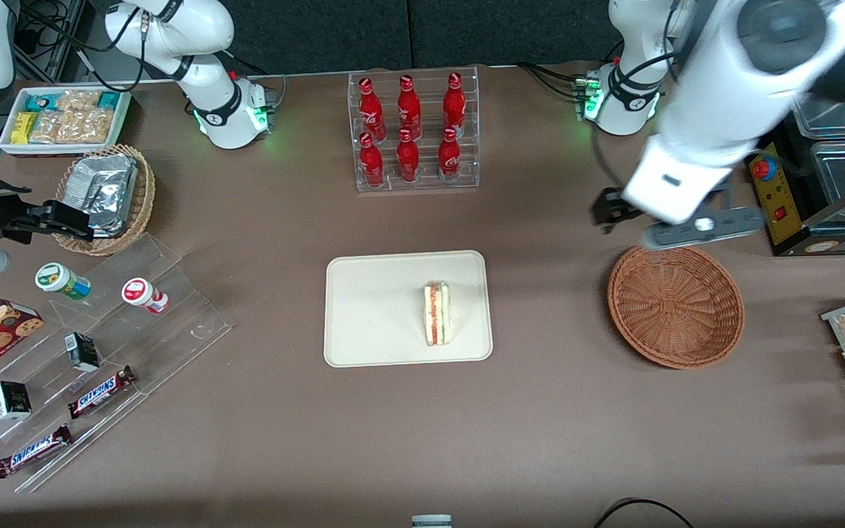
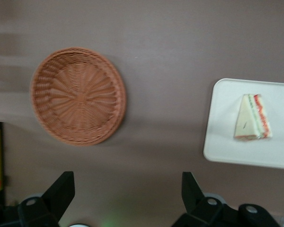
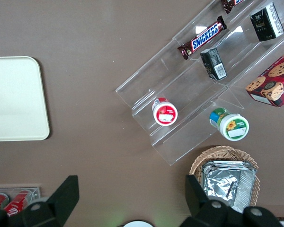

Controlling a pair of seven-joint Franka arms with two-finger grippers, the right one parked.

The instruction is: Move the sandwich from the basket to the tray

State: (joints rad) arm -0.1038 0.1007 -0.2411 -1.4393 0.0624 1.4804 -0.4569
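Nearest the front camera we see the sandwich (image 1: 436, 314) lying on the tray (image 1: 371, 308), near the tray's middle, a little toward the working arm's end of the counter (image 1: 540, 425). The basket (image 1: 675, 306) sits apart from the tray and holds nothing. Farther from the camera, above the basket's rim, our gripper (image 2: 128, 191) hangs with its fingers spread wide, gripping nothing.

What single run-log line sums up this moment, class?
sandwich: on tray | basket: holds nothing | gripper: open, raised above table near basket | placement: done
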